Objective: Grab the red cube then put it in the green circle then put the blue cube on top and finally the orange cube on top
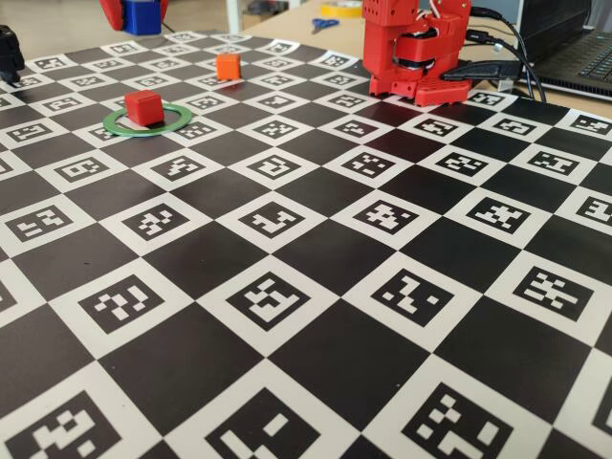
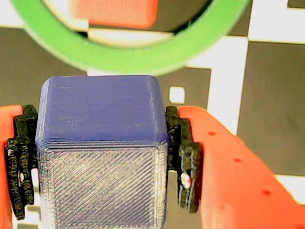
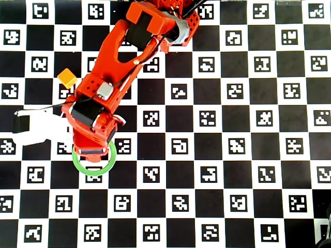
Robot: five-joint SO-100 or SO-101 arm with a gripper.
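Note:
The red cube [image 1: 145, 107] sits inside the green circle [image 1: 115, 122] at the far left of the board. My gripper [image 1: 142, 17] is shut on the blue cube [image 1: 143, 14] and holds it in the air behind the ring. In the wrist view the blue cube [image 2: 102, 143] sits between the black pads [image 2: 183, 157], with the green circle [image 2: 128, 59] and the red cube [image 2: 114, 12] just ahead. The orange cube [image 1: 228, 66] stands apart, right of the ring. In the overhead view the arm covers the red and blue cubes; the ring [image 3: 94, 172] and orange cube [image 3: 67, 78] show.
The arm's red base [image 1: 416, 48] stands at the board's far edge. A laptop [image 1: 574, 53] and cables lie at the back right, with scissors [image 1: 324, 24] and a yellow tape roll [image 1: 341, 8] behind. A black object [image 1: 10, 53] is at the far left.

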